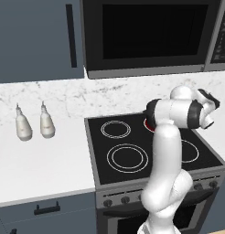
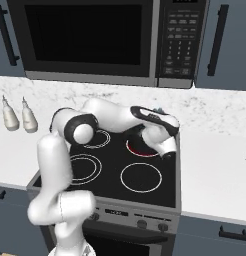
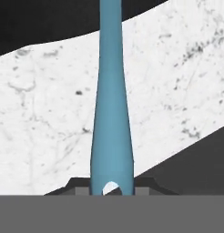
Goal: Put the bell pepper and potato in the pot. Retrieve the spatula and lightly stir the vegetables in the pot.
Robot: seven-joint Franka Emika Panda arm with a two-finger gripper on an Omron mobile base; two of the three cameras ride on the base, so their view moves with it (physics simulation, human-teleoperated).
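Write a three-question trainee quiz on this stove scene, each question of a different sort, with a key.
1. True or false: the pincer is shut on the spatula.
2. How many white bottles stand on the counter left of the stove? A) one B) two C) four
3. Fill in: in the hand view, the blue handle runs in front of the white marble ____.

Key: 1 true; 2 B; 3 backsplash.
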